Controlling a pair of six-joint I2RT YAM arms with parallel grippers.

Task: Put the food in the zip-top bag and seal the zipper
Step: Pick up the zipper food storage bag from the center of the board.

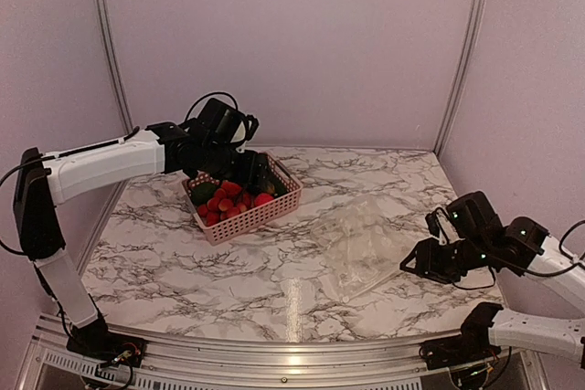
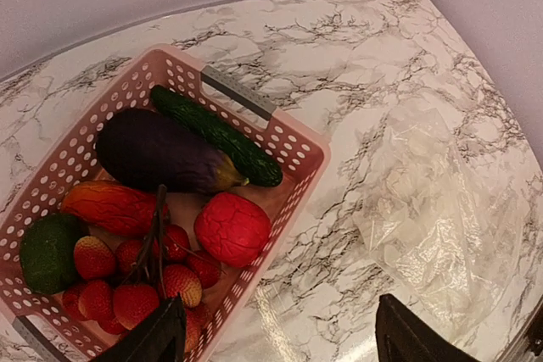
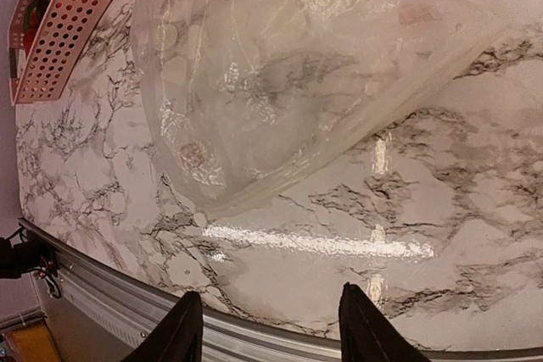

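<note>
Fingers: left fingers (image 2: 157,336) spread wide, gripping nothing; right fingers (image 3: 182,328) also well apart, nothing between them.

Food (image 2: 136,298) sits just ahead of and under the left fingers, all of it inside the pink basket (image 2: 297,146). Left wrist view splits it out: dark eggplant (image 2: 157,152), green cucumber (image 2: 216,133), avocado (image 2: 47,252), orange-red piece (image 2: 110,207), round red piece (image 2: 232,228), cluster of strawberries. Top view shows only a red heap with some green.

Zip-top bag (image 3: 280,65) lies flat on the table (image 1: 183,262), ahead of the right fingers and off to the right of the left fingers, apart from the basket. Right wrist view shows its pale dots and near edge; can't pick out the zipper strip.
</note>
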